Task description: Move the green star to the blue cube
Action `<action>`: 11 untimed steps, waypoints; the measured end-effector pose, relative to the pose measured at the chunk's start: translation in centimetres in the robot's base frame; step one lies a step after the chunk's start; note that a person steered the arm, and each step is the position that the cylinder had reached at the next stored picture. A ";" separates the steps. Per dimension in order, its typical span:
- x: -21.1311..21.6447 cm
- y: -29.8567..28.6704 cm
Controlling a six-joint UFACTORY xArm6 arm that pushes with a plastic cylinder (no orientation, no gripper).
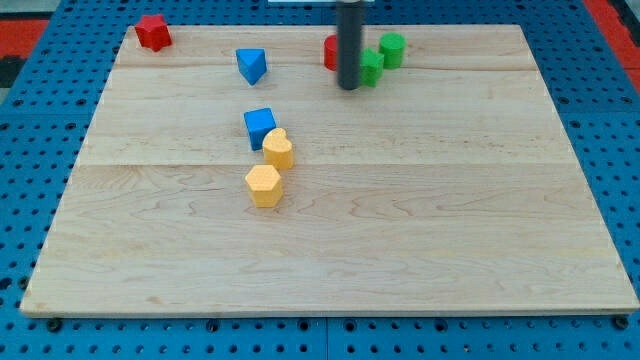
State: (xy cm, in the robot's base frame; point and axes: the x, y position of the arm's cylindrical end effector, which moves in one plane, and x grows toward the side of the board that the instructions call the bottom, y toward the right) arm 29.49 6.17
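The green star (371, 67) lies near the view's top, right of centre, partly hidden by my rod. My tip (348, 87) rests on the board just left of and below the star, touching or nearly touching it. The blue cube (259, 126) sits left of centre, well down and to the left of the star. A yellow block (279, 149) touches the cube's lower right side.
A green cylinder (392, 49) stands just right of the star. A red block (331, 52) is mostly hidden behind the rod. A blue triangular block (251, 65) and a red star (153, 32) lie top left. A yellow hexagon (264, 186) lies below the cube.
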 end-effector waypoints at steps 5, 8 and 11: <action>-7.1 17.3; -9.8 7.5; -0.9 6.7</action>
